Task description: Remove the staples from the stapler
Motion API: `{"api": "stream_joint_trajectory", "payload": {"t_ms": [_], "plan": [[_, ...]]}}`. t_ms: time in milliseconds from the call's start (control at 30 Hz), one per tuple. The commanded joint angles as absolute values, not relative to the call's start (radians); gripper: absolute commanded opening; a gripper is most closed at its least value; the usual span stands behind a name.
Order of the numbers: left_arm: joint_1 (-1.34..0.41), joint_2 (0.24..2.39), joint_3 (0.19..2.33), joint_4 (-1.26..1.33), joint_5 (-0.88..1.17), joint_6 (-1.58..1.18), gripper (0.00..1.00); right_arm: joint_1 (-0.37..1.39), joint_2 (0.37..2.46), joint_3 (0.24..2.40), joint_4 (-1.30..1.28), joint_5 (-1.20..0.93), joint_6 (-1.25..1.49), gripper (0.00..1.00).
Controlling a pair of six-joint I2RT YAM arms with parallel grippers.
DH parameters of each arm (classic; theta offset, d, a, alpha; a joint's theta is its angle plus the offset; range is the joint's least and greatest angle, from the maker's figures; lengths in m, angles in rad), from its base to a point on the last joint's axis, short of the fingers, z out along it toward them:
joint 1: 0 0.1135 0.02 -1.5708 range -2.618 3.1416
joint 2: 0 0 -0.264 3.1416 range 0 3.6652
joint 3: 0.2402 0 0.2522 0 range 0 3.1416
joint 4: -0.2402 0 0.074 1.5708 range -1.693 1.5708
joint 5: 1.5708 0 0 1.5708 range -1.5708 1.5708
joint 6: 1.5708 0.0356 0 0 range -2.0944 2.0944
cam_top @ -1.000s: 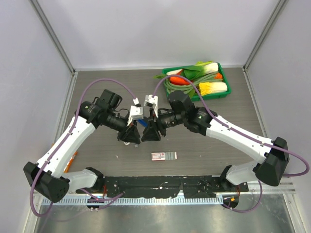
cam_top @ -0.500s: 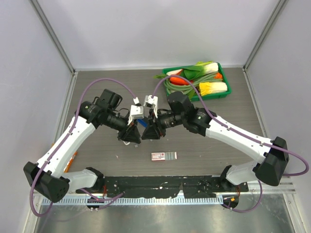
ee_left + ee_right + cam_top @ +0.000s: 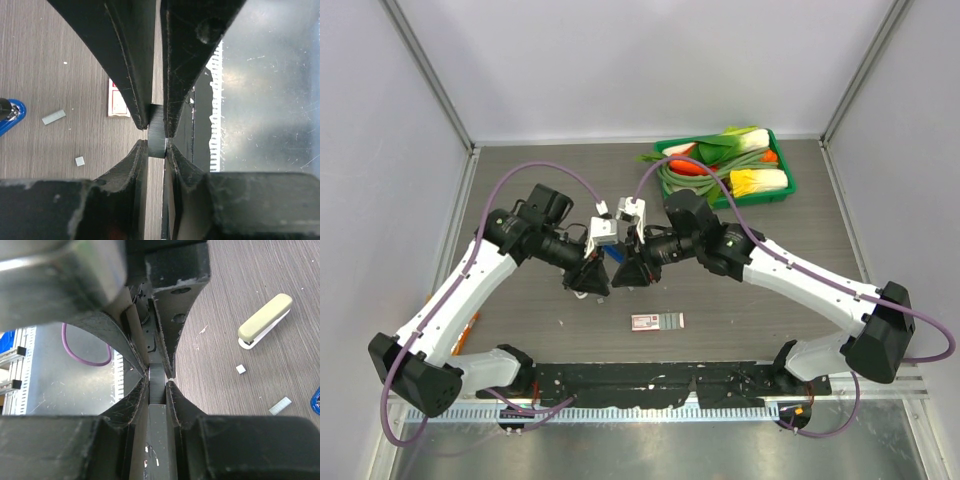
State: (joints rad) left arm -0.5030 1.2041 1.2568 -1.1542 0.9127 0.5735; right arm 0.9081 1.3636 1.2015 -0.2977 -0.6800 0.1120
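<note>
Fingers: left fingers (image 3: 130,65) and right fingers (image 3: 182,402) each pinching a dark strip (image 3: 157,131). Stapler (image 3: 9,116) on bench (image 3: 50,50) near box (image 3: 119,97), loose staples (image 3: 53,116) between. Judged: some staples out; rest unconfirmed.

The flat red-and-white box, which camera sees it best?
The top external view: the flat red-and-white box lies whole and unblocked. The left wrist view shows only a part; the right wrist view shows none.
</note>
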Motion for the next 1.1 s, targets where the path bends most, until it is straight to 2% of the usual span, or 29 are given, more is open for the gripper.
{"api": "stream_joint_trajectory", "payload": {"t_ms": [0,33,300,333,367,533,700,833,1000,1067], "plan": [[-0.502,1.197,1.298,-1.068,0.859,0.505,0.4,0.914,1.325,1.18,-0.293,-0.658,0.118,0.11],[-0.502,1.198,1.304,-1.063,0.835,0.483,0.59,0.914,1.319,1.169,-0.295,-0.649,0.118,0.1],[-0.497,1.18,1.33,-1.086,0.749,0.517,0.72,0.907,1.246,1.094,-0.345,-0.471,0.129,0.01],[-0.497,1.18,1.322,-1.106,0.753,0.547,0.8,0.904,1.238,1.083,-0.374,-0.413,0.139,0.01],[-0.497,1.178,1.313,-1.121,0.756,0.569,0.81,0.899,1.227,1.072,-0.386,-0.39,0.147,0.01],[-0.508,1.204,1.243,-1.046,0.7,0.505,0.82,0.896,1.177,0.974,-0.46,-0.141,0.257,0.01],[-0.541,1.284,1.183,-0.907,0.569,0.394,0.71,0.913,1.077,0.844,-0.451,0.11,0.492,0.01],[-0.566,1.316,1.14,-0.845,0.558,0.332,0.68,1.033,1.045,0.761,-0.463,0.308,0.638,0.01],[-0.612,1.298,1.068,-0.73,0.506,0.285,0.67,1.181,1.109,0.778,-0.529,0.614,0.823,0.01],[-0.612,1.31,1.071,-0.727,0.494,0.259,0.67,1.237,1.15,0.79,-0.534,0.675,0.873,0.01]]}}
